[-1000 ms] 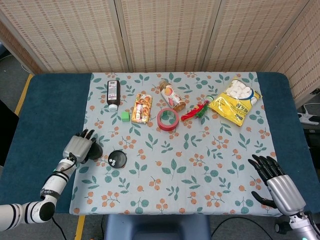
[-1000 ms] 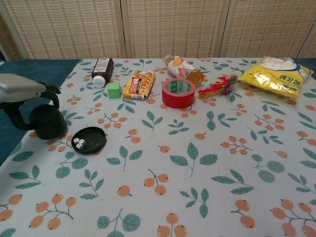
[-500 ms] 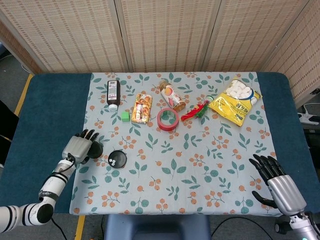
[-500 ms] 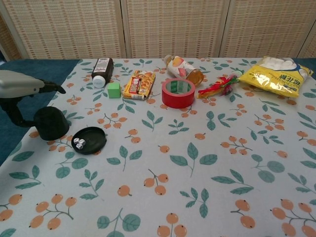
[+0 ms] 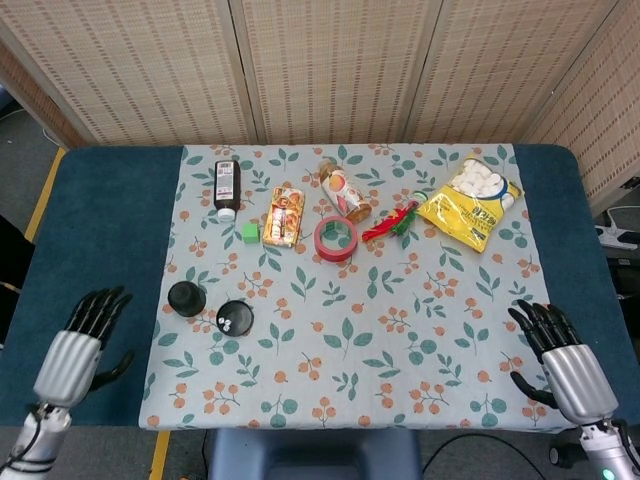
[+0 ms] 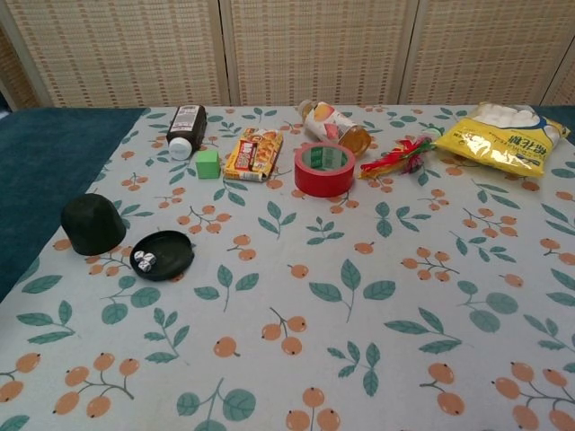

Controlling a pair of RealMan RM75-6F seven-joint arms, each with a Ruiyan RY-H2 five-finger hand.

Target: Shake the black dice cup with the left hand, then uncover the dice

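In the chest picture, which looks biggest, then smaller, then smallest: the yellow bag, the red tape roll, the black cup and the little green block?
1. yellow bag, wholly in view near the right edge
2. red tape roll and black cup look alike; the cup is nearer the camera, so I won't rank them
3. green block

Dice cup (image 6: 92, 224) upside down on desk (image 5: 100, 220), left of tray (image 6: 164, 254) with dice (image 6: 144, 261) in it; tape roll (image 6: 324, 168) far behind
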